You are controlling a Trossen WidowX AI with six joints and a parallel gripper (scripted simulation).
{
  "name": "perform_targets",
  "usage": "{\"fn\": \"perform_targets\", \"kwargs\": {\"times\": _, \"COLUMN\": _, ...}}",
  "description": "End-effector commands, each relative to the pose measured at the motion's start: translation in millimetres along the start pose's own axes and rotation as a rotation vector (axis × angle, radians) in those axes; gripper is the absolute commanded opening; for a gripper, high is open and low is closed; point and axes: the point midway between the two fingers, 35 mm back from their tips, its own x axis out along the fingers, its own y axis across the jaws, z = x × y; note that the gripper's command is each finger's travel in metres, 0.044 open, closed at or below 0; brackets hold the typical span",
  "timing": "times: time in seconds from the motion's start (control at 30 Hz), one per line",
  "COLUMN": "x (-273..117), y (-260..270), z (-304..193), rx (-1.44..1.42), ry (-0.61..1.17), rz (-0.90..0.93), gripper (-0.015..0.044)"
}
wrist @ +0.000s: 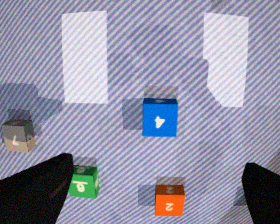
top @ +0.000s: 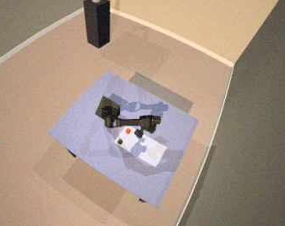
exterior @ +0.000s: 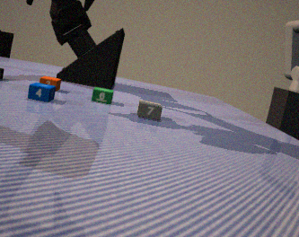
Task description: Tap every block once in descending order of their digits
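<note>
Exterior view: five digit blocks in a loose row on the striped surface [exterior: 162, 181].
Left to right: dark block at the left edge, blue block "4" [exterior: 41, 92], orange block [exterior: 50, 82] just behind it with digit unreadable, green block [exterior: 102, 95], grey block "7" [exterior: 150, 109]. All apart and flat. Dark arm [exterior: 69, 17] overhead at upper left; gripper tips at the top edge.
</note>
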Motion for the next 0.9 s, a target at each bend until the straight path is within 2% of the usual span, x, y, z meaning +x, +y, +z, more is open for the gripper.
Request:
{"fn": "perform_targets", "kwargs": {"times": 0.0, "x": 3, "y": 0, "z": -4, "rx": -0.038, "ry": 0.009, "rz": -0.017, "gripper": 0.04}}
{"fn": "perform_targets", "kwargs": {"times": 0.67, "x": 3, "y": 4, "z": -5, "rx": -0.039, "ry": 0.009, "rz": -0.016, "gripper": 0.04}}
{"fn": "perform_targets", "kwargs": {"times": 0.87, "x": 0, "y": 106, "z": -31, "rx": -0.041, "ry": 0.008, "rz": -0.001, "gripper": 0.04}}
